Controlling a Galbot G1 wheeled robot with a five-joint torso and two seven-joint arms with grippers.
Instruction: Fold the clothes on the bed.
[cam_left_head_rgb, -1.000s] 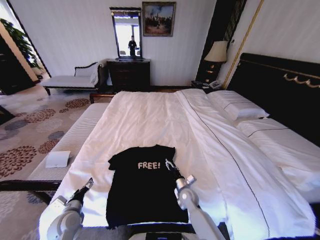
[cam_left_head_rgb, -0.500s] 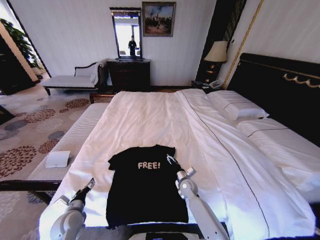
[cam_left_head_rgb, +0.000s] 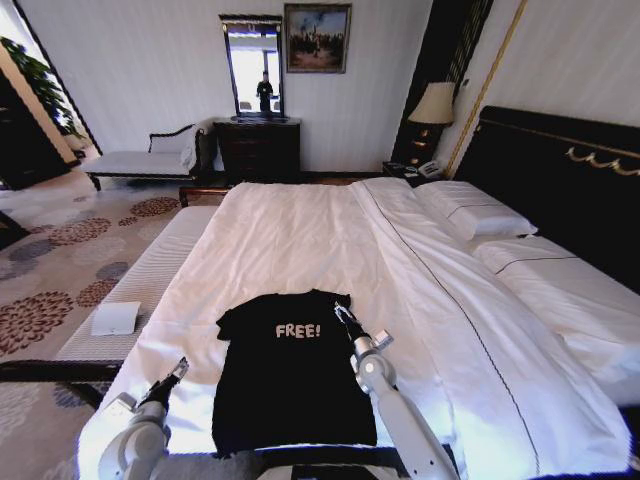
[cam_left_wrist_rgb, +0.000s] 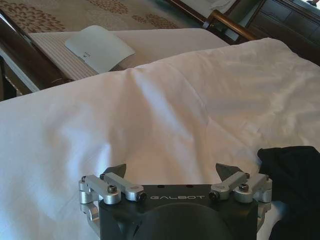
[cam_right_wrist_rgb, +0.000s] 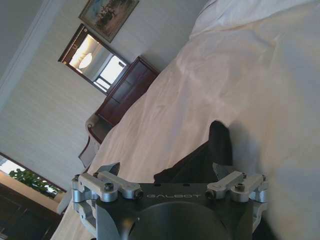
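Shirt (cam_left_head_rgb: 290, 370) lies flat and black on the near end of the bed (cam_left_head_rgb: 330, 240), not yet folded. Right gripper (cam_left_head_rgb: 343, 314) hangs over its right sleeve, fingers spread and empty. Left gripper (cam_left_head_rgb: 180, 366) waits spread beside the left edge. Next it likely must close on that sleeve.

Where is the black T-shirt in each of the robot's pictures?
Head view: black T-shirt lies flat near the bed's near edge, between the grippers.
Left wrist view: its edge beside the left gripper.
Right wrist view: its sleeve between the right gripper's open fingers.
Shared landmark: the white sheet.
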